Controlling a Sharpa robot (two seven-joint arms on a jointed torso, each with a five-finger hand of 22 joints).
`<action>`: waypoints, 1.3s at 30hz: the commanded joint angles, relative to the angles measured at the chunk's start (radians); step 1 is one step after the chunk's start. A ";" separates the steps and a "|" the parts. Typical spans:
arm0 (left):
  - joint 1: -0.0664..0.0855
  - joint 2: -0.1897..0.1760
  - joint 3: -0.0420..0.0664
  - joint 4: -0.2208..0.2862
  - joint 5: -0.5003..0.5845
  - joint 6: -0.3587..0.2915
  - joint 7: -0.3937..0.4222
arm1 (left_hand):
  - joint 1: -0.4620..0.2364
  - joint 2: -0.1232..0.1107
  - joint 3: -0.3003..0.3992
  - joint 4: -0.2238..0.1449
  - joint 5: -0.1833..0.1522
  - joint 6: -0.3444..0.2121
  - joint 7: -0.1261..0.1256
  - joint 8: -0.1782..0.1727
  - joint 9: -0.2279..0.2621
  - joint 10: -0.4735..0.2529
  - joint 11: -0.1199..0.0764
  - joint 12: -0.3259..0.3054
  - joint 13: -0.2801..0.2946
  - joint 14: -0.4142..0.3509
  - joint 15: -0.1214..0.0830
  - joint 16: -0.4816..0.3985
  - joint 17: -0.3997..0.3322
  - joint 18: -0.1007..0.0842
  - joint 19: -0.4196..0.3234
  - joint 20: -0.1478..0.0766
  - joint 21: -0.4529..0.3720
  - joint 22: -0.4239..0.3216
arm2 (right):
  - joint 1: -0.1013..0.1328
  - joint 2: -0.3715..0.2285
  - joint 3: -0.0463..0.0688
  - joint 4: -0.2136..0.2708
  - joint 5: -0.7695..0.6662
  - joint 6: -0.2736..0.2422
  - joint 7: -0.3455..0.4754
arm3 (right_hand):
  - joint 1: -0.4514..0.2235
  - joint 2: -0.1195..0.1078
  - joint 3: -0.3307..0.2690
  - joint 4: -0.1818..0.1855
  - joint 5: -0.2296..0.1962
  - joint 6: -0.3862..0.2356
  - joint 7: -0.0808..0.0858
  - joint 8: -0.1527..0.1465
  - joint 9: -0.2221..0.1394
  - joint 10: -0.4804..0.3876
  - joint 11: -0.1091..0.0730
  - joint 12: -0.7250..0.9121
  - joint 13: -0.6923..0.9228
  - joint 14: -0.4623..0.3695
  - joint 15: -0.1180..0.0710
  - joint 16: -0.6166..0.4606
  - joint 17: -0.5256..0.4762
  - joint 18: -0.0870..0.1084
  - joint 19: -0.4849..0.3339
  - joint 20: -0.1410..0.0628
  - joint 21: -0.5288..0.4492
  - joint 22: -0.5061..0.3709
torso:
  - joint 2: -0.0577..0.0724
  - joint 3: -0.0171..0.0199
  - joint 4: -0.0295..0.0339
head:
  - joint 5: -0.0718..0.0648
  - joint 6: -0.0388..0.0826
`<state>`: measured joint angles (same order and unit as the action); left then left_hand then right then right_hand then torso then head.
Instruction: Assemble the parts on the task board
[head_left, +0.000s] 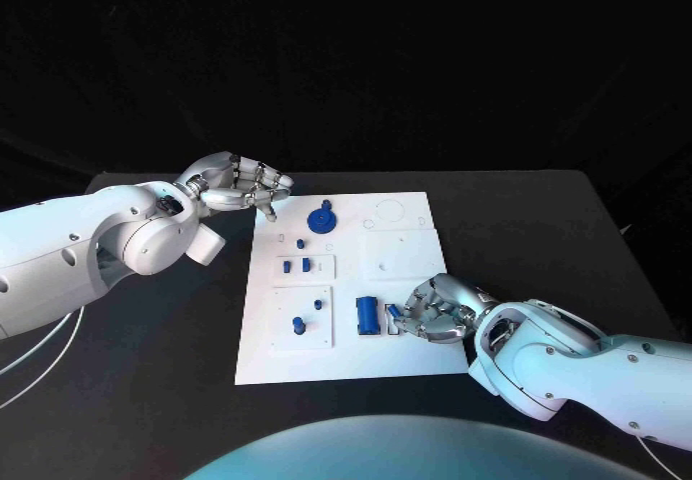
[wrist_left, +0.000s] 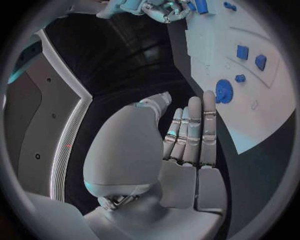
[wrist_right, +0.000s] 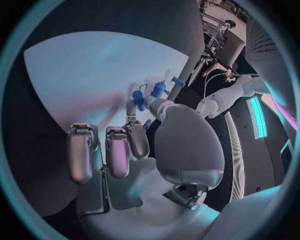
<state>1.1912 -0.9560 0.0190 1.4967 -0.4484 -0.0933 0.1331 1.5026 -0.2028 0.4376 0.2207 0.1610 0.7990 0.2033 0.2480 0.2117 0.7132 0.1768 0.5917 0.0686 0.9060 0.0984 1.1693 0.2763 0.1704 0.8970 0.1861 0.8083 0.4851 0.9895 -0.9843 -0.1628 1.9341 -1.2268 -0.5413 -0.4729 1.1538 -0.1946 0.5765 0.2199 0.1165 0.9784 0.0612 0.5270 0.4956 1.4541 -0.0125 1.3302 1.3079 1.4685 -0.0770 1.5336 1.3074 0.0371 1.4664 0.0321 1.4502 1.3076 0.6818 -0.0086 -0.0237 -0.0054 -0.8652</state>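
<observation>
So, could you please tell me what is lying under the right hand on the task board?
The right hand rests over the task board beside a blue cylindrical part. A small blue piece shows at its fingertips; anything beneath the palm is covered.

Two white glossy arms, rounded shells, bulbous wrist housings. Left arm (head_left: 87, 255): dark screw dots, thin pale cables hanging below. Right arm (head_left: 591, 370): dark seams between shells. Left hand (head_left: 238, 185), right hand (head_left: 440, 312): silver, segmented fingers, smooth domed palm backs.
</observation>
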 joint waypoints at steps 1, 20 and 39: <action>0.001 0.001 0.001 0.003 0.003 0.012 0.003 | -0.009 0.003 0.006 -0.001 0.003 -0.006 0.035 0.003 -0.002 -0.003 -0.001 0.004 0.000 -0.008 0.001 -0.001 0.000 0.013 0.002 0.004 -0.003 -0.001 | -0.001 0.004 0.000 -0.003 0.004 0.024 -0.006 | -0.012 -0.003 -0.006 0.005 -0.002 -0.003 0.000 0.003 0.001 0.005 -0.001 0.002 0.091 0.086 0.000 0.001 0.184 -0.014 0.074 -0.002 -0.001 0.233 | -0.001 -0.0004 -0.0001 | -0.001 -0.002; 0.001 0.001 0.001 0.003 0.003 0.013 0.000 | -0.011 0.002 0.008 -0.001 0.003 -0.006 0.035 0.003 -0.002 -0.005 0.000 0.004 -0.001 -0.008 0.001 0.000 0.001 0.013 0.001 0.004 -0.003 0.000 | -0.001 0.022 0.000 -0.013 -0.001 0.027 -0.004 | -0.100 -0.037 -0.164 0.067 -0.008 0.000 0.002 0.000 0.008 0.004 0.002 0.000 0.091 0.085 0.003 0.000 0.182 -0.013 0.072 0.000 -0.008 0.231 | -0.001 -0.0006 -0.0001 | 0.000 -0.001; 0.001 0.000 0.001 0.001 0.003 0.011 0.000 | -0.011 0.002 0.008 -0.001 0.003 -0.006 0.035 0.003 -0.002 -0.005 0.000 0.004 -0.001 -0.008 0.001 0.000 0.001 0.013 0.001 0.004 -0.003 0.000 | -0.001 -0.028 0.000 0.013 -0.003 0.093 0.053 | -0.068 -0.041 -0.206 0.057 -0.005 -0.002 0.001 -0.002 0.010 0.003 0.001 -0.001 0.091 0.085 0.002 0.000 0.182 -0.013 0.072 -0.001 -0.004 0.231 | -0.001 0.0005 -0.0019 | 0.003 -0.001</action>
<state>1.1912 -0.9570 0.0191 1.4957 -0.4484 -0.0924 0.1285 1.5026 -0.2028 0.4375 0.2207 0.1610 0.7990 0.2033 0.2480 0.2109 0.7132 0.1768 0.5917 0.0686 0.9060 0.0984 1.1693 0.2763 0.1703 0.8970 0.1861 0.8083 0.4851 0.9897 -1.0105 -0.1625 1.9420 -1.2236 -0.4956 -0.4526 1.0773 -0.2348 0.3754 0.2747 0.1141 0.9795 0.0602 0.5290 0.5040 1.4541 -0.0125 1.3299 1.3075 1.4685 -0.0770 1.5336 1.3080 0.0371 1.4663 0.0322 1.4460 1.3080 0.6809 -0.0084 -0.0243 -0.0032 -0.8670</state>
